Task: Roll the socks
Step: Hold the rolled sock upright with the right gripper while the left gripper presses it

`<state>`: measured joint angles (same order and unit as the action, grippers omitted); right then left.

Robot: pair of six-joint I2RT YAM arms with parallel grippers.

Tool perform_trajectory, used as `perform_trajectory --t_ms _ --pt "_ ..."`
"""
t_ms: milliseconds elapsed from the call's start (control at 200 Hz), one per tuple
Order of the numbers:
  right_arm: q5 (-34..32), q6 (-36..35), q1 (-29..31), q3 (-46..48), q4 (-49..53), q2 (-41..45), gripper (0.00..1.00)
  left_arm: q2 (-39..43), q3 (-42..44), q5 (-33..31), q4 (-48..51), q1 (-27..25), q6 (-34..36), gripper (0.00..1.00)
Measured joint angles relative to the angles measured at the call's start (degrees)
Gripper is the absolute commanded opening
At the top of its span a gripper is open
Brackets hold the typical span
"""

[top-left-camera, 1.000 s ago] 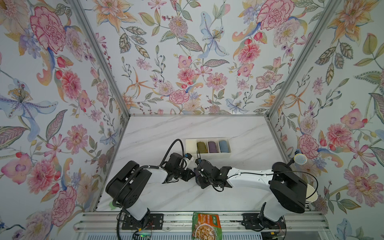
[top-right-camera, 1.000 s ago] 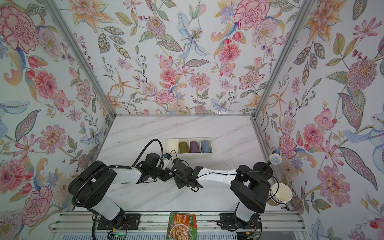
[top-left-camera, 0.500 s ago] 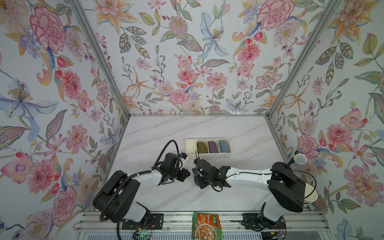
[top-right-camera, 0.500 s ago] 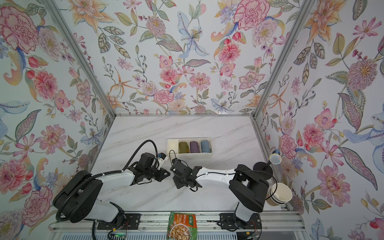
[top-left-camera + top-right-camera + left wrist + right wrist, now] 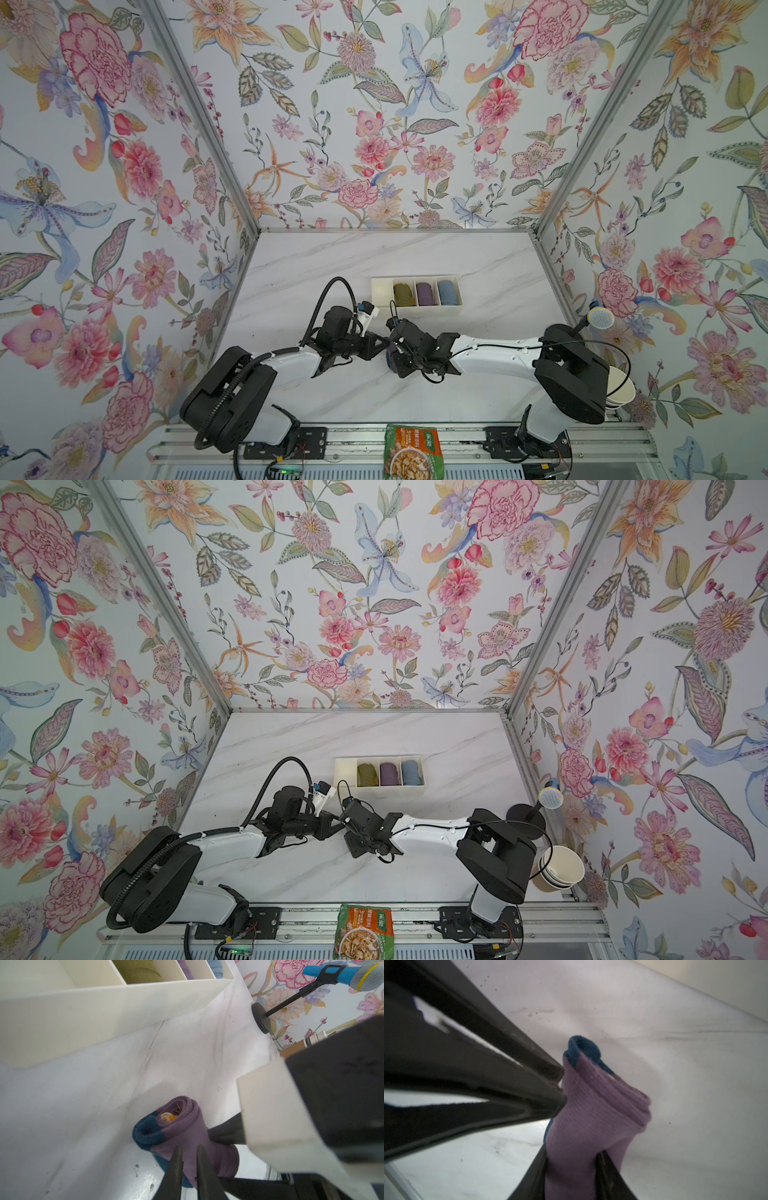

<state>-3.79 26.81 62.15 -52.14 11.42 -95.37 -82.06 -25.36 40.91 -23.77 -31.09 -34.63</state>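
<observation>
The socks (image 5: 182, 1132) are a purple roll with a navy end, and a bit of yellow shows in the core. My right gripper (image 5: 573, 1151) is shut on the socks (image 5: 591, 1109) and holds them just above the marble table. My left gripper (image 5: 189, 1153) points at the roll's side with its jaws a narrow slit apart. Its fingertips (image 5: 560, 1076) touch the fabric, and I cannot tell whether they pinch any. In both top views the left gripper (image 5: 380, 343) (image 5: 332, 823) and the right gripper (image 5: 390, 353) (image 5: 347, 827) meet at mid-table and mostly cover the roll.
A cream divided tray (image 5: 381, 291) (image 5: 345, 771) (image 5: 104, 1012) stands just behind the grippers. It holds an olive bundle (image 5: 403, 293), a purple bundle (image 5: 426, 293) and a light blue bundle (image 5: 448, 292). A microphone on a stand (image 5: 600, 318), paper cups (image 5: 621, 384) and a food packet (image 5: 413, 451) sit along the right and front edges.
The left arm's elbow swung out to the left and stayed there. Its gripper drew slightly away from the socks and returned to them. The right gripper kept its hold, barely moving.
</observation>
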Motion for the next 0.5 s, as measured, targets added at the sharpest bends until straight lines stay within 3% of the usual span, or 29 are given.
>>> perform_trajectory --t_ms 500 --pt "0.0 0.0 0.0 0.0 0.0 0.0 0.37 -5.8 0.0 1.8 -7.8 -2.3 -3.8 0.17"
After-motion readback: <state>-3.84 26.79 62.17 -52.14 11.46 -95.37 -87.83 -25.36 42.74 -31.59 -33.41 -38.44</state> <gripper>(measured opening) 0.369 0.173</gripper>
